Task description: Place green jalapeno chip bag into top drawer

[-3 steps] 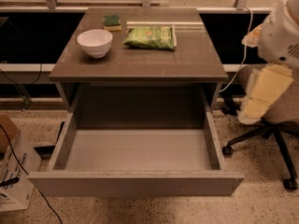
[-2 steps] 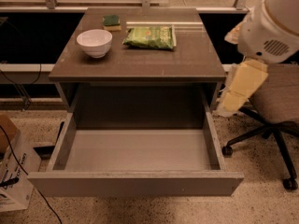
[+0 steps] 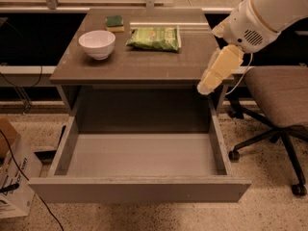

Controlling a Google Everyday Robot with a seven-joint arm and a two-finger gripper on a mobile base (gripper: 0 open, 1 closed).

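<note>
One high, close view, facing down onto table (image 3: pixel 144 61) and top drawer (image 3: pixel 139 190), jaws by table's right edge

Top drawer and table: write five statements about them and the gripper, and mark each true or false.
1. The top drawer is pulled open. True.
2. The green jalapeno chip bag lies in the drawer. False: it lies on the table.
3. The white bowl stands on the table, left of the bag. True.
4. The gripper is on the bag. False: it hangs at the table's right edge, apart from the bag.
5. The sponge sits inside the bowl. False: it lies on the table behind the bowl.
</note>
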